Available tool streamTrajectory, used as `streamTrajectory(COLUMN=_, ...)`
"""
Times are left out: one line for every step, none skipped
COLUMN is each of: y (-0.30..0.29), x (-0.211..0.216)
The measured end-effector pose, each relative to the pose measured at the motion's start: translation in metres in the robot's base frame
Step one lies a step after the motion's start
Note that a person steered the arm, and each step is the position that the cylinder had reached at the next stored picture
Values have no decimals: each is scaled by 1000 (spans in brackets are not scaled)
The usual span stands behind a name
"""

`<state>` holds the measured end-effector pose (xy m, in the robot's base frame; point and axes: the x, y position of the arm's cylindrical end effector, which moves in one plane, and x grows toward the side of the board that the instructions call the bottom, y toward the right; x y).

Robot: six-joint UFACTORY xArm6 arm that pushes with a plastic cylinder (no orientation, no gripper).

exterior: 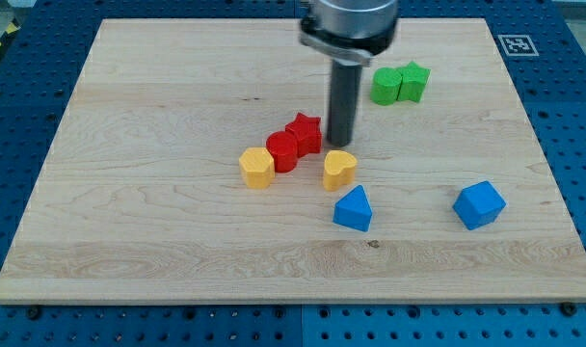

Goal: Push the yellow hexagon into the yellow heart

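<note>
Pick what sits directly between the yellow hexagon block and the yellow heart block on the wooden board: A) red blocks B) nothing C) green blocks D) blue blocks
A: red blocks separate the yellow hexagon block from the yellow heart block; the red star sits toward the view's top of that gap, and my tip is just behind the heart.

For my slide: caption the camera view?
My tip sits just behind the yellow heart, right of the yellow hexagon.

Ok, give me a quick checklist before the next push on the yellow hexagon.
1. My tip in view: ok.
2. Tip behind the yellow hexagon, on its far side from the yellow heart: not ok, tip sits just behind the heart.
3. Straight path between them: not ok, red cylinder sits in the gap.
4. Red cylinder apart from hexagon: cannot tell, looks touching.
5. Blue blocks out of the way: ok.
</note>
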<state>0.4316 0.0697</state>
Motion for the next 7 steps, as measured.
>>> streamTrajectory(y=25, x=43)
streamTrajectory(y=9, x=81)
streamTrajectory(y=-9, x=81)
streamTrajectory(y=-11, x=77)
streamTrajectory(y=-21, x=88)
streamTrajectory(y=-71, x=94)
streamTrajectory(y=-150, x=94)
